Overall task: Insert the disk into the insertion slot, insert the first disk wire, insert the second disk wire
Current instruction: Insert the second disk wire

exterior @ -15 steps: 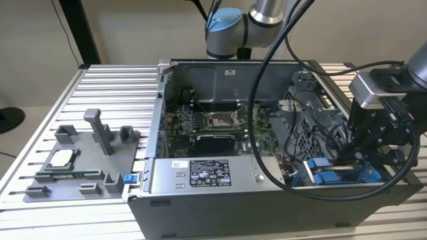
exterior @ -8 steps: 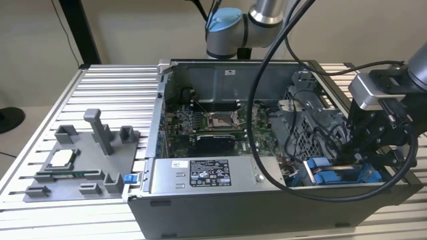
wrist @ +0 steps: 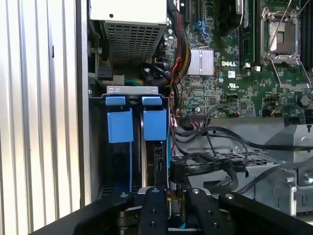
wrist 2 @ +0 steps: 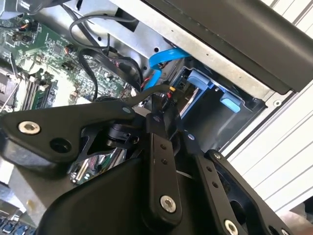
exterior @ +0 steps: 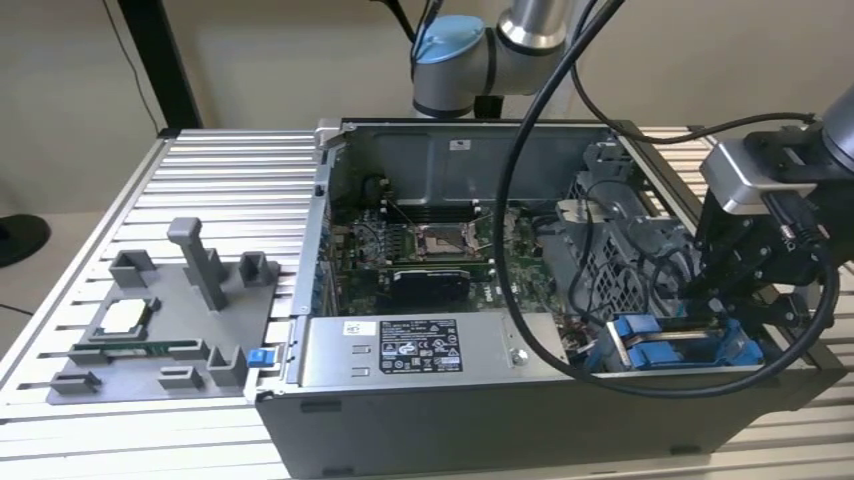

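1. Exterior view: An open computer case (exterior: pixel 534 300) lies on a slatted metal table (exterior: pixel 227 190). The gripper (exterior: pixel 727 300) hangs over the corner of the case at the exterior view's right, just above a bay with blue plastic caddy frames (exterior: pixel 667 345). The disk itself cannot be made out here; only the blue frames show in the bay. A grey power-supply box (exterior: pixel 400 350) runs along the near wall, with the green motherboard (exterior: pixel 427 250) behind it. A grey fixture tray (exterior: pixel 160 320) sits on the table at the exterior view's left, right beside the case.

2. Second wrist view: The gripper (wrist 2: pixel 164 105) has its fingers (wrist 2: pixel 161 161) drawn close together, pinching a small black connector (wrist 2: pixel 168 93) on a black wire. A blue flat cable (wrist 2: pixel 164 61) curves just beyond it, beside the blue caddy tabs (wrist 2: pixel 215 90).

3. First wrist view: Two blue caddy latches (wrist: pixel 134 117) stand side by side in the bay. The gripper (wrist: pixel 168 203) sits just below them; its grip cannot be judged from this angle.
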Controlling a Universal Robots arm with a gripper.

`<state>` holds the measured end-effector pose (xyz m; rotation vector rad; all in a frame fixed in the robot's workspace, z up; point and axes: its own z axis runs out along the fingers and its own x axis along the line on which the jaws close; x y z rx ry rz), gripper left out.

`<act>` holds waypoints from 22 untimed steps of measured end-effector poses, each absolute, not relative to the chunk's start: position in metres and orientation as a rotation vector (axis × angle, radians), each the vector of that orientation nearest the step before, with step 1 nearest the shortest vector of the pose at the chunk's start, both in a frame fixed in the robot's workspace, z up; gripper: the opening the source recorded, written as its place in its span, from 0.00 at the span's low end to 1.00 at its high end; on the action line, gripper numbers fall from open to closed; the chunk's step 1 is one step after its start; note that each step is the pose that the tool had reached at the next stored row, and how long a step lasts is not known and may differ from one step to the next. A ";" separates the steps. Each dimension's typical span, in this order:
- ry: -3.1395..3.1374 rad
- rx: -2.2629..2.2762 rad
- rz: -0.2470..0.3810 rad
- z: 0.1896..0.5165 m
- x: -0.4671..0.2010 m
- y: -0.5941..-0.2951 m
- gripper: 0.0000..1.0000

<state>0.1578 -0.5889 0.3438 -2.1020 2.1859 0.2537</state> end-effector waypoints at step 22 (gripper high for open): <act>2.148 -2.071 0.268 0.382 0.147 -0.589 1.00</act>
